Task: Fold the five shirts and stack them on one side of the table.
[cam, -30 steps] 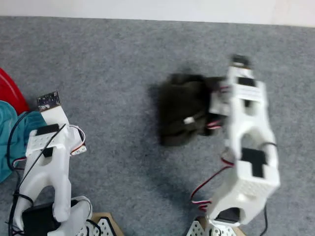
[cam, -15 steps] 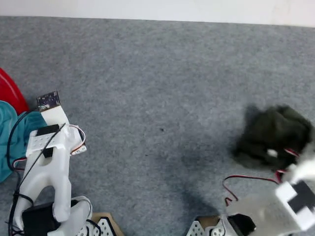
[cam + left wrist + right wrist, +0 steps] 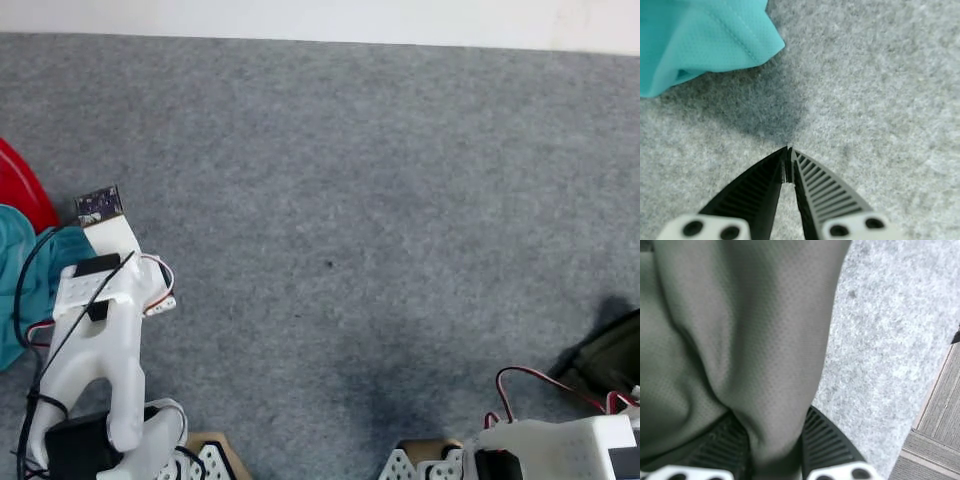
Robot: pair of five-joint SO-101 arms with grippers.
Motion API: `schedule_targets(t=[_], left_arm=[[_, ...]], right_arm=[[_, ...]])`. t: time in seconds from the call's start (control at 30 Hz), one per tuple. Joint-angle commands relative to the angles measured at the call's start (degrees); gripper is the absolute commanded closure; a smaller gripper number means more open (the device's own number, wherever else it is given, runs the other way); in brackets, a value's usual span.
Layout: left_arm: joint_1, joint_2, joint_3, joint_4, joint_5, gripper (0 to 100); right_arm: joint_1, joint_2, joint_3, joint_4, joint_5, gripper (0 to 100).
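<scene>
Your right gripper [image 3: 774,442]: fingers clamped on fold of dark olive shirt [image 3: 740,340], cloth bunched between them. High view puts that shirt at table's right edge, just beside right arm [image 3: 570,450], near front corner. Your left gripper [image 3: 789,167]: fingers together, nothing between them, tips low over bare grey mat [image 3: 880,75]. Teal shirt [image 3: 700,40] lies crumpled just to the left of it, at table's left edge, next to red object [image 3: 15,185].
</scene>
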Motion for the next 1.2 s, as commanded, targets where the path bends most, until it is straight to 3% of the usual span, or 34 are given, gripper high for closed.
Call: schedule_targets(t=[0.0,0.2,0.27,0.43,0.5,0.7,0.9,1.17], left_arm=[[0.75,-1.27,0.31,-2.02,0.53,100],[0.75,-1.27,0.66,-2.29,0.53,100],[0.75,-1.27,0.75,-3.16,0.53,100],[0.75,-1.27,0.84,-3.69,0.53,100],[0.75,-1.27,0.84,-3.78,0.53,100],[0.75,-1.27,0.84,-3.87,0.53,100],[0.75,-1.19,0.84,-4.84,0.53,100],[0.75,-1.19,0.92,-4.92,0.53,100]], right_arm=[[-0.04,-3.47,-0.57,0.75,0.62,98.3],[-4.88,-5.85,-6.81,10.42,-5.89,68.4],[-7.69,-8.13,-11.21,15.16,-5.01,64.3],[-13.93,-14.81,-22.73,25.8,-5.71,64.2],[-15.34,-17.1,-25.98,28.53,-9.32,64.2],[-19.38,-19.3,-27.47,33.89,-11.16,68.0],[-22.29,-16.57,-22.64,32.66,-11.08,87.7],[-23.52,-8.4,-19.38,25.63,-11.08,87.7]])
